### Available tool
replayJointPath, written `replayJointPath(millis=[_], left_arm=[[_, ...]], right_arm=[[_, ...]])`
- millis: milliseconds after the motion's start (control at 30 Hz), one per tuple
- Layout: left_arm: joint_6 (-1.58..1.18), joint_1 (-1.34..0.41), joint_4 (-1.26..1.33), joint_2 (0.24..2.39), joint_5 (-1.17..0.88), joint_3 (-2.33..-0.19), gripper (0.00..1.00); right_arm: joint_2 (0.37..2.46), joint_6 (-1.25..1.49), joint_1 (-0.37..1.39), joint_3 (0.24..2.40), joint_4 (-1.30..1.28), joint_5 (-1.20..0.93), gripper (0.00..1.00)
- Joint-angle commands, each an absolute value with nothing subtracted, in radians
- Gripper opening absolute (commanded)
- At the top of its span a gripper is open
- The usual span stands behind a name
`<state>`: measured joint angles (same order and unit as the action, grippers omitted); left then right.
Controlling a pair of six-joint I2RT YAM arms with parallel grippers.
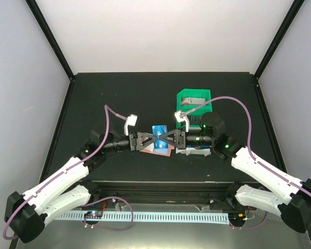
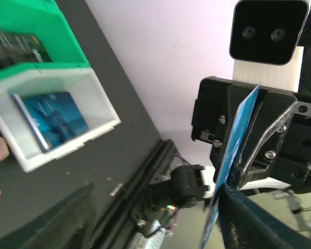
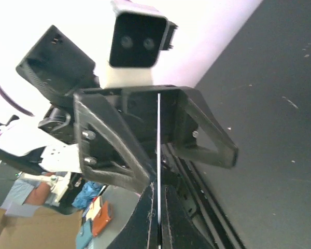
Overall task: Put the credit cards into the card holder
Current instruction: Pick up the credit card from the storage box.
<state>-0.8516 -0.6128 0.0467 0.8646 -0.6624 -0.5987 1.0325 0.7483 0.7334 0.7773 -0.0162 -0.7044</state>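
Over the near middle of the table (image 1: 103, 93) the two arms meet nose to nose. The right gripper (image 1: 165, 140) has its jaws closed on a blue card (image 1: 159, 132), pinching one side. In the right wrist view the card shows only as a thin bright line running straight out from between its own fingers.

The left gripper (image 1: 155, 140) faces it from the other side. Its jaws look parted, one finger close beside the card and the other well apart, so I judge it is not gripping.

The card is held off the table roughly flat, face up. Its plane lies along the line between the two jaws, but its long axis runs across it.

The card holder (image 1: 166, 152) lies flat on the table directly under the card, slightly nearer the arm bases. The coming move looks to be a handover to the left gripper, with both arms about equally close. I cannot tell whether its mouth is open, or whether a pale patch at its left end is another card.

Beyond the right gripper sits the green-and-white tray (image 1: 182, 98). Its white compartment holds a second blue card (image 2: 59, 118), and its green one holds a dark card (image 2: 15, 49).

The count is three cards for certain, one card holder and one tray.
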Motion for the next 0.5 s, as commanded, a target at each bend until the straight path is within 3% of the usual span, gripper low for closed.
replayJointPath(millis=[0, 133, 367, 467], left_arm=[[-0.928, -0.628, 0.148, 0.811, -0.750, -0.567, 0.59], [-0.974, -0.632, 0.203, 0.774, -0.760, -0.535, 0.41], [-1.020, -0.667, 0.266, 0.815, -0.792, -0.547, 0.35], [-1.017, -0.668, 0.294, 0.834, -0.814, -0.556, 0.15]], right_arm=[[1.029, 0.821, 0.750, 0.762, 0.117, -0.787, 0.01], [1.023, 0.835, 0.753, 0.750, 0.116, -0.802, 0.01], [1.023, 0.838, 0.755, 0.758, 0.108, -0.815, 0.01], [1.033, 0.836, 0.756, 0.759, 0.102, -0.815, 0.01]])
